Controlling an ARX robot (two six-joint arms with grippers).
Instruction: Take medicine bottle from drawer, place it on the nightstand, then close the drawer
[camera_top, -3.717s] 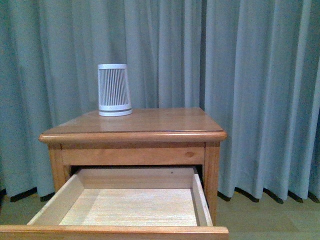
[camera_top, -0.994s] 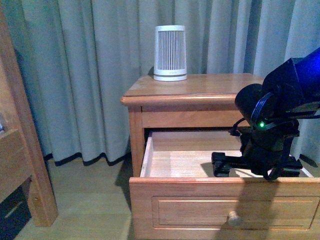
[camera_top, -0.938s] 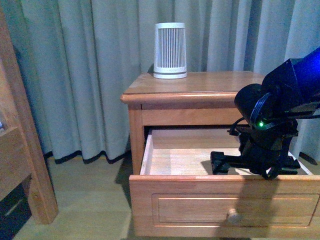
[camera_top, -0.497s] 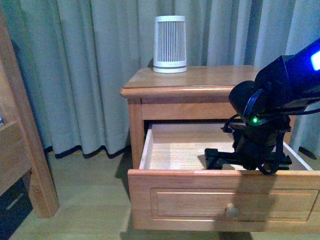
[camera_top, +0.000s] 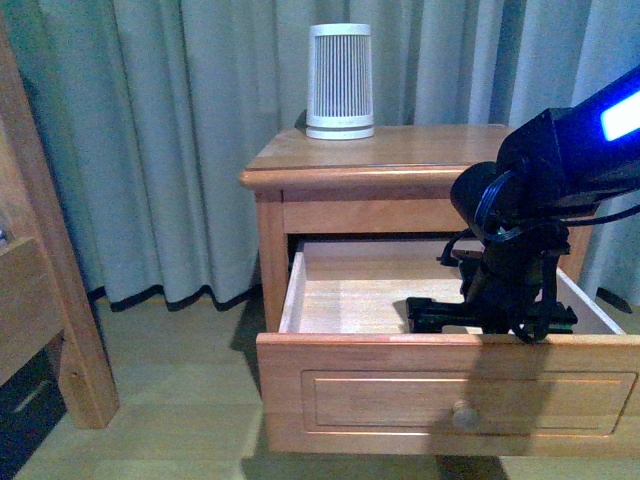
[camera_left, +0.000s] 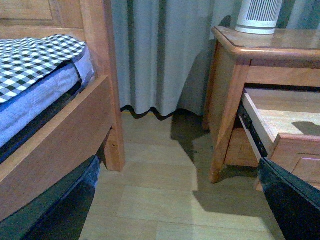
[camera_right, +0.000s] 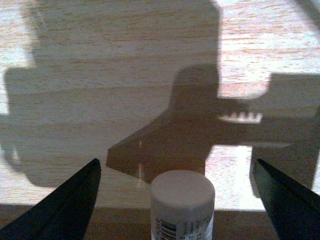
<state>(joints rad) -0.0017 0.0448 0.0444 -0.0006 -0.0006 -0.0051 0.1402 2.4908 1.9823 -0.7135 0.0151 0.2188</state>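
small white cylindrical medicine bottle (camera_right: 182, 200) with a barcode label lies on its side on the pale floor of the open honey-brown wooden upper drawer (camera_top: 440, 385). it sits centred between the right jaws, which are spread wide and not touching it. its long axis looks flat, across the closing line. black right arm (camera_top: 530, 200) is already in the drawer. left jaws, also wide and empty, face the floor by the wooden bed frame (camera_left: 95, 110), well away. orange-brown nightstand (camera_top: 400, 150) carries a ribbed white-grey cylinder (camera_top: 340, 80). likely next: close on the bottle.
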